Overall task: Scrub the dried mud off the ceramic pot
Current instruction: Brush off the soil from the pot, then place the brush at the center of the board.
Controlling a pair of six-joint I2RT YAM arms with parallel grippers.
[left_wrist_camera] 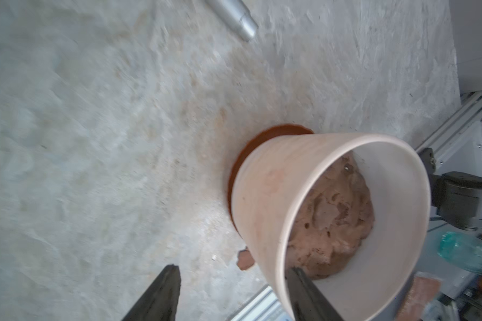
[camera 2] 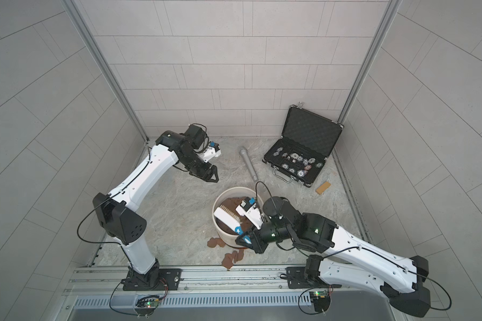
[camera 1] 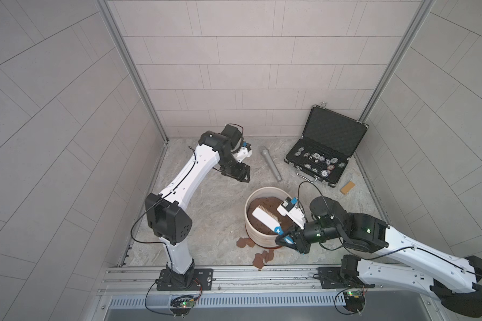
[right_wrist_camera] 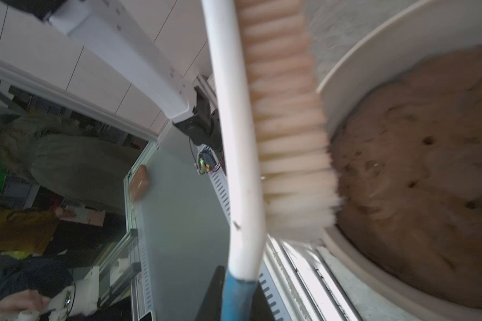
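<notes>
**Pot** (camera 1: 258, 239) (camera 2: 225, 236): cream, upright on a brown saucer (left_wrist_camera: 242, 155), near the front of the stone tabletop (camera 1: 206, 211), just ahead of the right arm. A lumpy mound of soil (left_wrist_camera: 334, 222) lies inside. The outer wall has a faint reddish tinge in the left wrist view.

**Mud** (camera 1: 245, 243) (camera 2: 216, 242): one flat reddish-brown patch on the tabletop, just beside the pot's foot. A second cluster (camera 1: 263, 257) (camera 2: 233, 257) lies nearer the front rail.

**Brush** (camera 1: 265, 218) (camera 2: 227, 218) (right_wrist_camera: 234, 139): white back, pale bristles, blue handle end with a star. The head lies over the pot's mouth with its bristles toward the soil — whether they touch it cannot be told.

**Right gripper** (camera 1: 285, 239) (camera 2: 245, 239): at the pot's near rim, clamped on the brush's blue handle.

**Left gripper** (camera 1: 244, 175) (camera 2: 212, 175) (left_wrist_camera: 234, 297): well apart from the pot, toward the back left. The fingers (left_wrist_camera: 162, 294) are spread wide with nothing between them.

**Other items**
- A metal cylinder (camera 1: 270, 164) lies behind the pot.
- An open black case (camera 1: 333, 133) holds chips (camera 1: 317, 162) — back right.
- A small tan block (camera 1: 347, 188) lies just beside the case.
</notes>
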